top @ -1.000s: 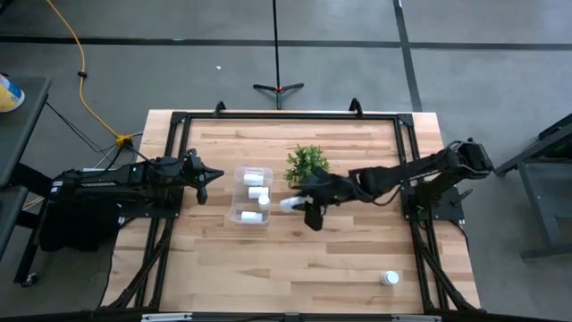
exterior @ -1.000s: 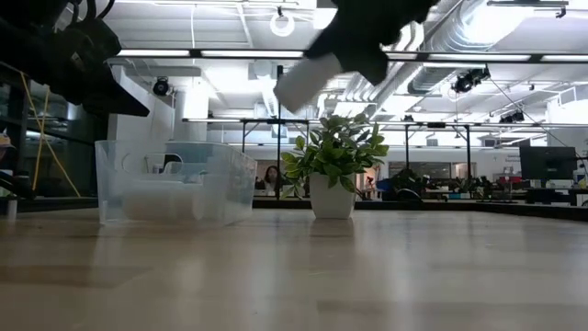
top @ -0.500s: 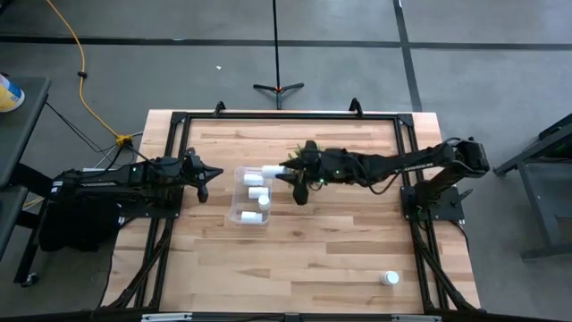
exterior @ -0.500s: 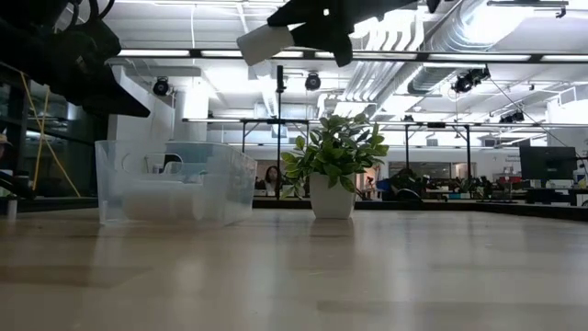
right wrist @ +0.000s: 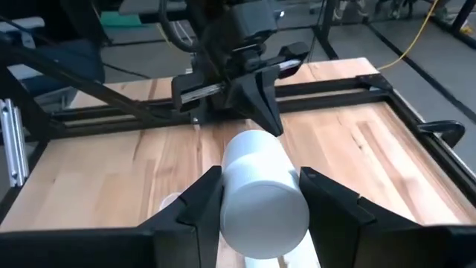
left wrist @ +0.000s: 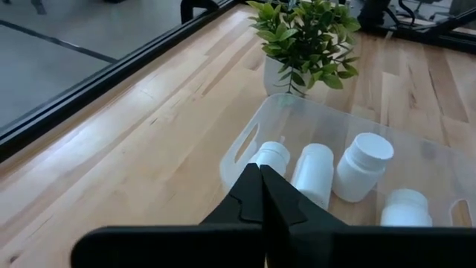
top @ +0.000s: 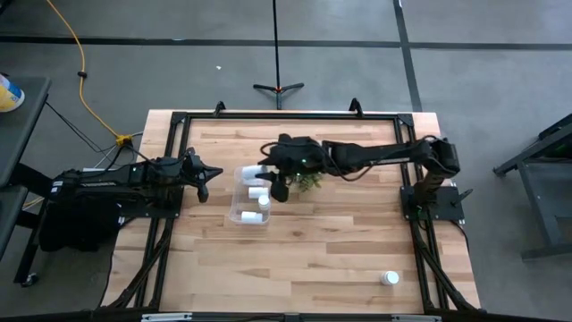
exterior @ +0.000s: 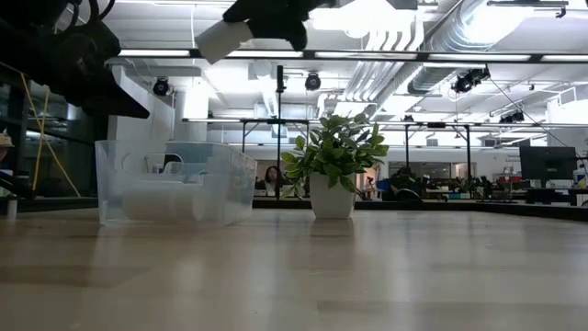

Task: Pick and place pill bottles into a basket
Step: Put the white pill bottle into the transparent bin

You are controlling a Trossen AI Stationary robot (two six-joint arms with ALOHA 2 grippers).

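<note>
A: Where's the right gripper [top: 268, 170]?

B: Reached across the table, over the far end of the clear bin [top: 234, 213]. Fingers clamped on a white pill bottle [right wrist: 262, 193], one either side of it. In the low view that bottle [exterior: 223, 38] is up in the air, tilted, above the bin [exterior: 175, 182].

A: Bin contents?

B: The left wrist view shows four white bottles inside [left wrist: 363, 166], some lying down; the top-down view also resolves four [top: 257, 191]. The bin sits on the wooden table [top: 322, 250], just left of the small potted plant [top: 310, 182].

A: Any other bottles out?

B: One [top: 390, 278], standing alone near the front right corner of the table, well apart from everything else.

A: Left arm?

B: Parked at the left edge of the table. The left gripper [top: 203, 173] points toward the bin, close to it without touching. Its fingers [left wrist: 256, 195] are pressed together, nothing between them.

A: Plant in the way?

B: The right arm passes over it; the plant [exterior: 334, 172] stands upright just beside the bin.
</note>
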